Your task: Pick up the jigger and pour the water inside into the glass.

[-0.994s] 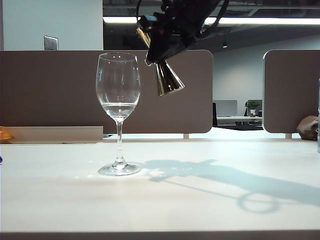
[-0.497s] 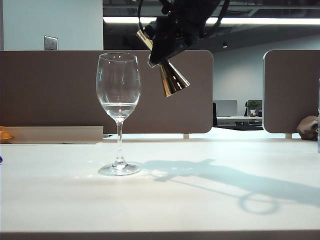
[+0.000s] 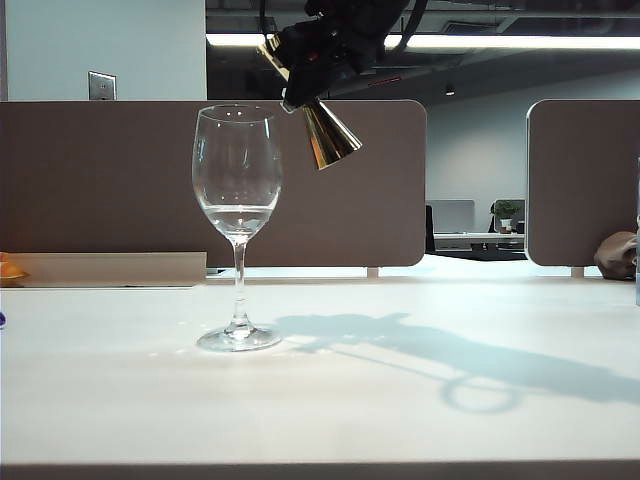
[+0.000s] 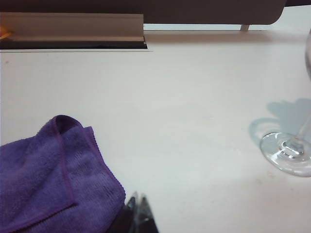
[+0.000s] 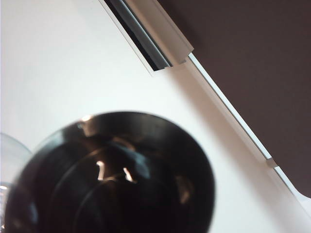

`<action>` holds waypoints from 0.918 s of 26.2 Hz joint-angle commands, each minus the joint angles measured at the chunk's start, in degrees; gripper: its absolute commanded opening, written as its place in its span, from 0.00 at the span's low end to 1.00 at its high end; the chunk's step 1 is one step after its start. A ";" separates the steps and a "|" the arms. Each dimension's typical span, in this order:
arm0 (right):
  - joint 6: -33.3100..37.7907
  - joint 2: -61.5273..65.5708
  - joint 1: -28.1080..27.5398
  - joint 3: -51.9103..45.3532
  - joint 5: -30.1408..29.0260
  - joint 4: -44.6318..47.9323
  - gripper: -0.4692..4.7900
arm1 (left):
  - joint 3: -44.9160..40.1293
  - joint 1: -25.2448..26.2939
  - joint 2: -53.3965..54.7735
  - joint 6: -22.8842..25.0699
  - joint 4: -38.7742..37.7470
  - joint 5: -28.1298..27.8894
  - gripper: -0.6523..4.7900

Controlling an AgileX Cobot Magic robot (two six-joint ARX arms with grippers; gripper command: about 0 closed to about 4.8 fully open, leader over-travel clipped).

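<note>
Right gripper (image 3: 318, 62) clamped on tilted jigger (image 3: 326, 135), mouth leaning toward glass (image 3: 237, 170) rim, just beside it (water (image 3: 237, 215) already inside); left gripper (image 4: 141, 216) low, far off, jaws shut, empty.

Glasses: one glass (image 3: 237, 190), a clear stemmed wine glass standing on the table (image 3: 400, 400).
Jiggers: one jigger (image 3: 325, 135), gold, tilted.
Water: one shallow layer of water (image 3: 237, 214) in the glass bowl.
Grippers: two, the right gripper (image 3: 300, 75) clamped on the jigger above the glass rim; the left gripper (image 4: 138, 218) low by the cloth.
Cloths: one purple cloth (image 4: 48, 179).
Partition panels: two.
</note>
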 commanded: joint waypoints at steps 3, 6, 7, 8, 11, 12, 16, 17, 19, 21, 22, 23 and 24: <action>-3.80 -0.31 0.15 0.35 0.39 0.42 0.09 | -0.15 0.09 0.04 0.44 0.28 0.22 0.11; -6.32 -0.31 0.15 0.35 0.39 -0.35 0.08 | -0.15 0.09 0.04 0.44 0.28 0.22 0.11; -7.17 -0.31 0.15 0.35 0.37 -0.63 0.09 | -0.15 0.09 0.04 0.46 0.28 0.22 0.11; -8.09 -0.31 0.15 0.35 0.37 -0.81 0.09 | -0.15 0.09 0.04 0.44 0.28 0.22 0.11; -10.47 -0.31 0.15 0.35 0.37 -1.29 0.09 | -0.15 0.09 0.04 0.46 0.26 0.22 0.11; -11.30 -0.31 0.15 0.35 0.35 -1.40 0.09 | -0.15 0.09 0.04 0.44 0.28 0.22 0.11; -15.47 -0.31 0.17 0.35 0.35 -1.44 0.09 | -0.15 0.09 0.04 0.44 0.28 0.22 0.11; -16.55 -0.31 0.20 0.35 0.35 -1.44 0.09 | -0.15 0.09 0.04 0.44 0.28 0.22 0.11; -20.48 -0.31 0.22 0.35 0.37 -1.40 0.09 | -0.15 0.09 0.04 0.44 0.28 0.22 0.11; -25.40 -0.31 0.76 0.35 0.35 -1.27 0.09 | -0.15 0.09 0.04 0.44 0.26 0.22 0.11; -26.93 -0.31 0.94 0.35 0.33 -0.81 0.09 | -0.15 0.09 0.04 0.44 0.26 0.22 0.11; -27.71 -0.31 0.98 0.35 0.35 -0.39 0.09 | -0.15 0.09 0.04 0.44 0.28 0.22 0.11; -27.91 -0.31 0.98 0.35 0.37 -0.02 0.09 | -0.15 0.09 0.04 0.44 0.28 0.22 0.11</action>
